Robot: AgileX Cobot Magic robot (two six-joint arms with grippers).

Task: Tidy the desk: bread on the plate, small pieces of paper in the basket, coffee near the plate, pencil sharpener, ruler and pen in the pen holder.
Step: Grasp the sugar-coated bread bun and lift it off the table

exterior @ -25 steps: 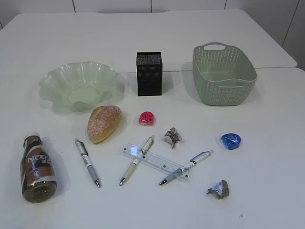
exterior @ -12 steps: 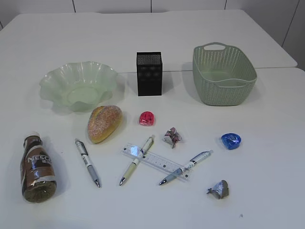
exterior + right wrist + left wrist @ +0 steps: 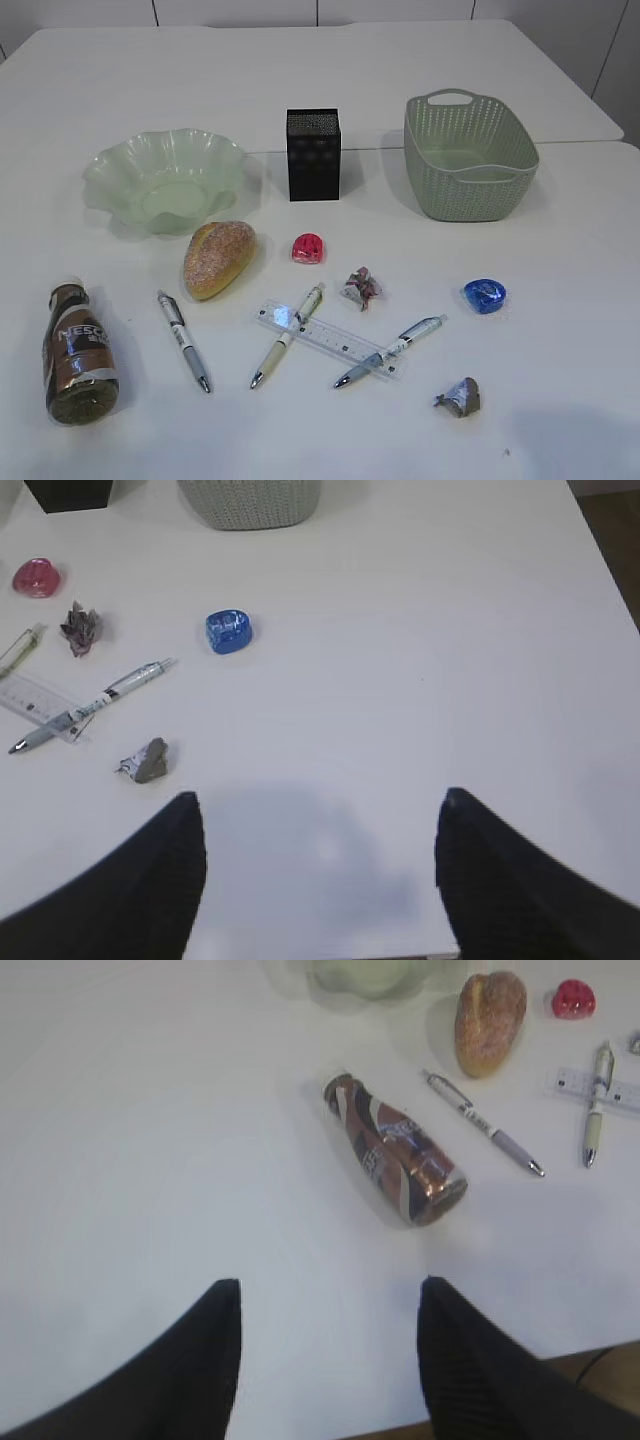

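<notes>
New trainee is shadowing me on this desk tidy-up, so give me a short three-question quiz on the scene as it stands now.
1. True or false: the bread already lies on the plate.
2. How many pens lie on the desk?
3. What crosses over the ruler? A) two pens B) the coffee C) the blue pencil sharpener

Key:
1. False. It lies on the desk beside the plate.
2. Three: one near the coffee, two at the ruler.
3. A. The middle pen and the right pen each lie across it; the blue pencil sharpener sits apart.
</notes>
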